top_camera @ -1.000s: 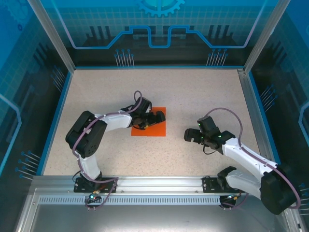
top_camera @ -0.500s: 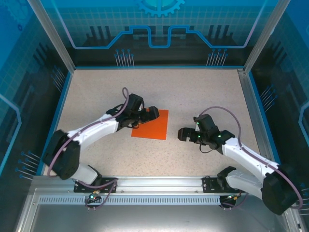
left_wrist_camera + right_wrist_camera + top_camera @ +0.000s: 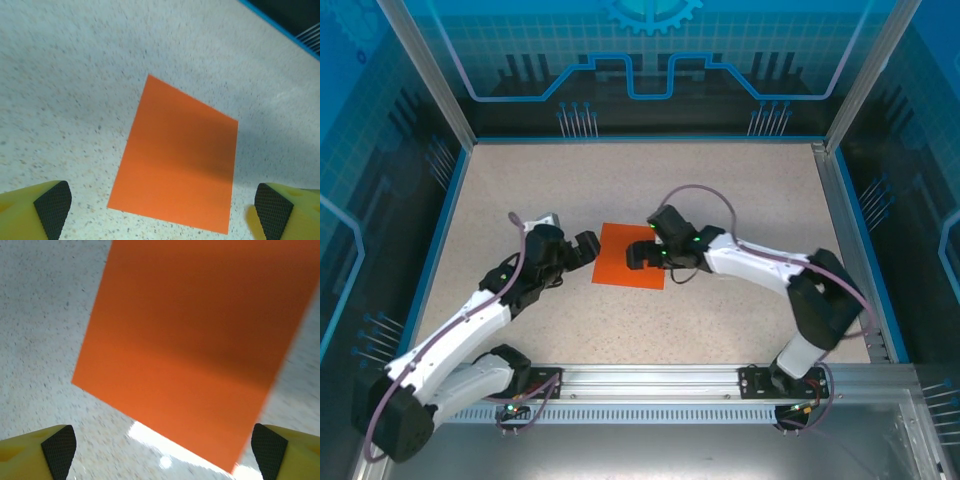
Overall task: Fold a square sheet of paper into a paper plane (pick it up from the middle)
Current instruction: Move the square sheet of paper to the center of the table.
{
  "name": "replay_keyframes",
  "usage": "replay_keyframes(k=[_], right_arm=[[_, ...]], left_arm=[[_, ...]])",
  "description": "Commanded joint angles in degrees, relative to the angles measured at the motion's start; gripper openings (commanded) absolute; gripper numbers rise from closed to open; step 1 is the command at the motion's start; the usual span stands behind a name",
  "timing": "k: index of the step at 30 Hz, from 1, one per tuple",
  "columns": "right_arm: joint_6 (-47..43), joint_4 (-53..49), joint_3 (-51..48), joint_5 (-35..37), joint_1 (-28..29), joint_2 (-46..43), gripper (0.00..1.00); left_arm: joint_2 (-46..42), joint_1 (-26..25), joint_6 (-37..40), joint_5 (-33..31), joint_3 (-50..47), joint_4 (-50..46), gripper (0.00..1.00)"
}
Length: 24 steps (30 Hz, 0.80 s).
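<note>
Left end effector (image 3: pixel 586 247): jaws spread wide and holding nothing. I see it just off the left edge of the sheet.
Right end effector (image 3: pixel 638 254): jaws also wide apart, with nothing gripped. I have it over the right half of the sheet.
Square sheet of paper (image 3: pixel 615 262): bright orange, flat and unfolded, lying near the middle of the tabletop (image 3: pixel 740 190).
Left wrist view: I see the whole sheet ahead, framed by my pads (image 3: pixel 52 206).
Right wrist view: the sheet is close below and slightly blurred.
</note>
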Motion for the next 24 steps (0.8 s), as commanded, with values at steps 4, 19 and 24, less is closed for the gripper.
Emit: replay_keyframes(k=[4,19,24], right_arm=[[3.1,-3.1,10.7,-1.2,3.8,11.6,0.92],[2.0,1.6,6.2,-9.9,0.3,19.7,0.92],[-1.4,1.9,0.5,-11.7,-2.6,17.4,0.92]], left_arm=[[-4.8,0.8,4.7,-4.8,-4.2,2.8,0.98],[-3.0,0.8,7.0,1.5,-1.4,0.3,0.99],[-2.5,0.8,10.3,2.9,0.5,-2.5,0.98]])
